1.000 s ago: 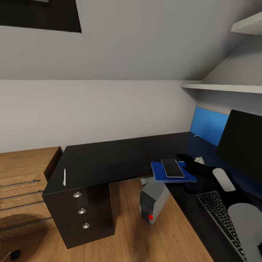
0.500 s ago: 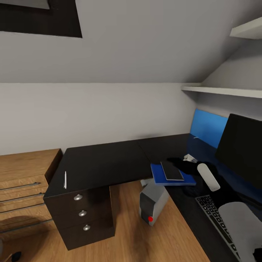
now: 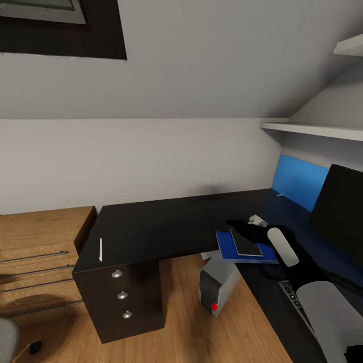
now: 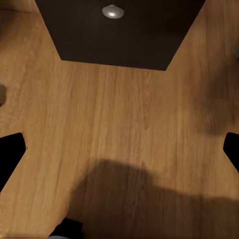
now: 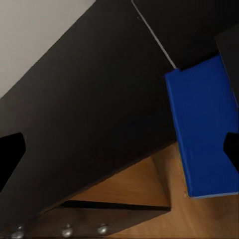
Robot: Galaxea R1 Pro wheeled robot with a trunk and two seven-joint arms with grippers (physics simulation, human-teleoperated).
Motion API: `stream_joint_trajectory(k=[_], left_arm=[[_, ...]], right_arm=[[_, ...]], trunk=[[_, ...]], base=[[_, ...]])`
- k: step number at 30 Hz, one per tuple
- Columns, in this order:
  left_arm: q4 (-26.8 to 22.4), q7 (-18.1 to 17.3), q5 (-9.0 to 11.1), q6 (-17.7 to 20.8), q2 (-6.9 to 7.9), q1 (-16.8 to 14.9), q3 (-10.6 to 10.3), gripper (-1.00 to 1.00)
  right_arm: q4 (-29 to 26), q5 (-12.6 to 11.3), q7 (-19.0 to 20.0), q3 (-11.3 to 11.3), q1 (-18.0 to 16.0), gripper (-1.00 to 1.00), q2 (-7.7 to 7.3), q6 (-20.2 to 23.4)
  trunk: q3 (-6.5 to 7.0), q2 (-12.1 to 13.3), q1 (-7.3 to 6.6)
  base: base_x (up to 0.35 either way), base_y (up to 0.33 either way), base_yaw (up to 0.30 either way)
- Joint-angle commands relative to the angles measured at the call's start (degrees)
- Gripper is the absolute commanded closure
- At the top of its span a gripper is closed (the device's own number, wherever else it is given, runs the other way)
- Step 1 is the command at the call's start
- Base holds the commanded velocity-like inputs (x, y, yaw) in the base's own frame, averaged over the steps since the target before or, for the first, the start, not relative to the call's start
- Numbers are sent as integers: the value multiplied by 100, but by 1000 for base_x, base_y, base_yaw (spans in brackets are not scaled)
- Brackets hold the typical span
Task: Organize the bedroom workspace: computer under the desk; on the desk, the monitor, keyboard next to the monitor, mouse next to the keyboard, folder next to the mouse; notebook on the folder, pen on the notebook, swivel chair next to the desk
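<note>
The blue folder (image 3: 226,246) lies at the inner corner of the black desk (image 3: 151,227), and the dark notebook (image 3: 246,243) rests on top of it. Far to the left on the desk, above the drawers, lies the white pen (image 3: 101,249). My right gripper (image 3: 234,225) hovers open over the folder's far corner. In the right wrist view the folder (image 5: 204,129) and a notebook corner (image 5: 229,45) sit between the spread fingers (image 5: 10,159). The grey computer (image 3: 218,282) stands on the floor under the desk. At the right are the monitor (image 3: 343,212) and the keyboard (image 3: 291,295). My left gripper (image 4: 119,154) is open over the floor.
A drawer unit (image 3: 123,295) stands under the desk's left end, its knob (image 4: 113,11) in the left wrist view. A wooden dresser (image 3: 40,252) stands further left. A white shelf (image 3: 312,130) and a blue panel (image 3: 302,184) line the right wall. The floor (image 3: 176,327) is wood.
The camera has turned, shifting the whole scene rightward. My right gripper has slid left from over the notebook toward the folder's far corner. Folder, notebook and pen stay put.
</note>
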Motion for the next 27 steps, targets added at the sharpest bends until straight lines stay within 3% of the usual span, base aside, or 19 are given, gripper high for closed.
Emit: stream_joint_trajectory(k=[1, 2, 7, 9, 10, 11, 15, 18, 24, 25, 26, 27], left_arm=[[-12, 42, 30, 18, 7, -3, -18, -100], [-9, 42, 30, 22, 7, -3, -13, -100], [52, 42, 34, 17, 7, -3, -16, -100], [77, 42, 37, 16, 7, -3, -18, -100], [92, 42, 38, 15, 8, -3, -19, -100], [95, 43, 39, 15, 8, -3, -19, -100], [100, 43, 39, 15, 12, -3, -19, -100], [105, 43, 39, 15, 14, -3, -15, -100], [110, 46, 39, 9, 27, -3, -12, -100], [110, 48, 39, 8, 29, -3, -10, -100], [100, 54, 34, 7, 37, -3, -5, -100], [93, 55, 32, 5, 38, -3, -2, -100]], right_arm=[[-10, -53, -56, 20, 0, -100, 8, 1], [-10, -22, -59, 76, 3, -100, 101, -8], [-16, 82, -76, 533, 2, -100, 180, -26], [-18, 108, -80, 794, 1, -100, 195, -64], [-19, 127, -82, 1147, 2, -100, 220, -154], [-19, 135, -85, 1310, 3, -100, 244, -200], [-21, 203, -90, 1593, 3, -100, 306, -297], [-23, 395, -106, 1730, 4, -100, 370, -332], [-22, 1089, -298, 1917, 3, -100, 638, -352], [-21, 1309, -417, 1931, 2, -100, 748, -357], [-13, 1765, -823, 1946, 4, -100, 1031, -365], [-7, 1836, -910, 1947, 4, -100, 1082, -367]], trunk=[[13, 38, -22], [13, 38, -22], [13, 38, -22], [10, 38, -22], [8, 38, -22], [5, 38, -22], [-8, 38, -22], [-21, 38, -22], [-49, 38, -22], [-54, 38, -22], [-59, 38, -22], [-64, 38, -22]], base=[[0, 0, 259], [0, 0, 272], [0, 0, 276], [0, 0, 278], [0, 0, 278], [0, 0, 277], [0, 0, 274], [0, 0, 265], [0, 0, 257], [0, 0, 251], [0, 0, 247], [0, 0, 246]])
